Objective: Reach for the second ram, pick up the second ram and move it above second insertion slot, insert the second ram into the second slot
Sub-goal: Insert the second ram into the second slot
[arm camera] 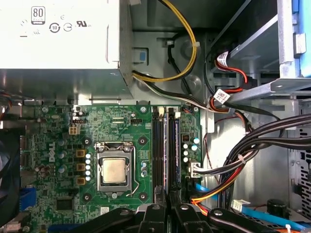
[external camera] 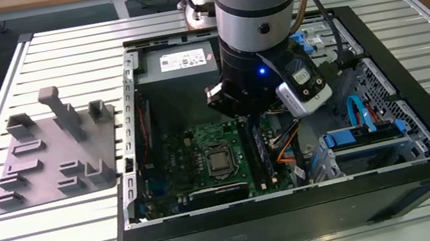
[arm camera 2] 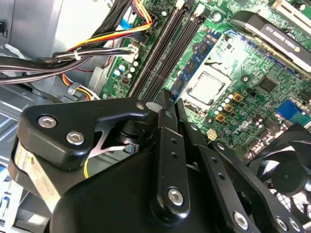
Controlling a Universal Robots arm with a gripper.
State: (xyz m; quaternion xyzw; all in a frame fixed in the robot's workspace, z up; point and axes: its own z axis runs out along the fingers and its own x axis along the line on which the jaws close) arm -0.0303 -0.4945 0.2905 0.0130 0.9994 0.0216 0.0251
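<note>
In the first wrist view my gripper hangs over the memory slots of the green motherboard, to the side of the processor socket. Its fingers stand close together on a thin dark blue-black stick, the second ram. The ram is seen edge-on and runs along the slot beside the empty black ones. I cannot tell how deep it sits in the slot. In the second wrist view the gripper tapers to a narrow tip above the same slots. The exterior view has the arm's wrist low inside the open case, and the ram stands just below it.
A grey printed fixture lies on the slatted table at the exterior view's left. Around the slots are the power supply, bundles of black, yellow and red cables, a fan and a drive cage with blue clips.
</note>
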